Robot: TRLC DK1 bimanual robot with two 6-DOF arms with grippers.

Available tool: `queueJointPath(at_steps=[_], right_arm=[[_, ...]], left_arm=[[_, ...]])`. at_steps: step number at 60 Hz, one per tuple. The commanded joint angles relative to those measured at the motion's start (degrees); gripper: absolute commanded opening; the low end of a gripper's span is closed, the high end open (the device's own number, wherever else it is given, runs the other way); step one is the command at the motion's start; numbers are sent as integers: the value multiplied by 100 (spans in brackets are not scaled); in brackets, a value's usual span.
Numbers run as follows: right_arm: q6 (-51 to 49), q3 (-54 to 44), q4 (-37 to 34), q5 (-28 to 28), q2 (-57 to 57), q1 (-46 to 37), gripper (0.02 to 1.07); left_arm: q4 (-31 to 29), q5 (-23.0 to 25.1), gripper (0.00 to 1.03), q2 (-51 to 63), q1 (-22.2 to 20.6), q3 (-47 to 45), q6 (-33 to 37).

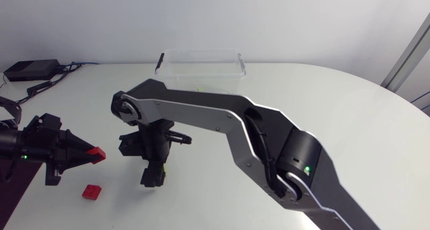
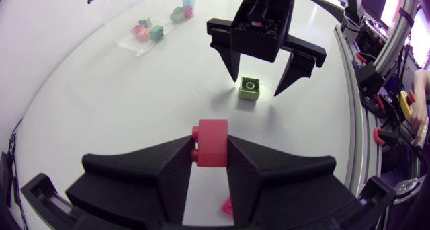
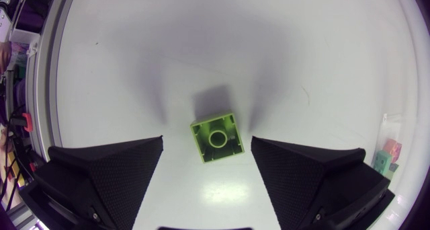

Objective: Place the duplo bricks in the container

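The wide-open right tool (image 3: 207,141) should be lowered squarely astride the green brick (image 3: 216,136); a red brick (image 2: 213,140) is held by the left tool (image 2: 209,152).

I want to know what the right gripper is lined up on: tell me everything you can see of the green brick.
The green brick is lime-coloured, glossy plastic by its look, and square, with one round tube inside its hollow underside. It sits flat and upside down on the white table, between the open fingers of the right gripper and turned slightly askew to them. Neither finger touches it; only the table does.
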Motion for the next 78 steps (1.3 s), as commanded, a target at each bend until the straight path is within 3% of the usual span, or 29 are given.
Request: queueJointPath(at_steps=[1, 9, 24, 60, 71, 78], right_arm=[[-15, 127, -90, 57, 249, 70, 91], [21, 83, -90, 74, 249, 106, 77], [135, -347, -11, 74, 126, 123, 37], [592, -2395, 982, 268, -1535, 141, 33], [820, -2993, 1219, 224, -2352, -79, 33], [1005, -3274, 1395, 136, -2871, -387, 33]], left_arm=[[-85, 93, 26, -62, 59, 63, 241], [-85, 102, 26, -62, 103, 63, 268], [-182, 102, 26, -106, 112, 80, 303], [-463, 119, 26, -405, 24, 195, 241], [-586, 128, 26, -511, -336, 353, -93], [-349, 269, 26, -607, -749, 599, -893]])
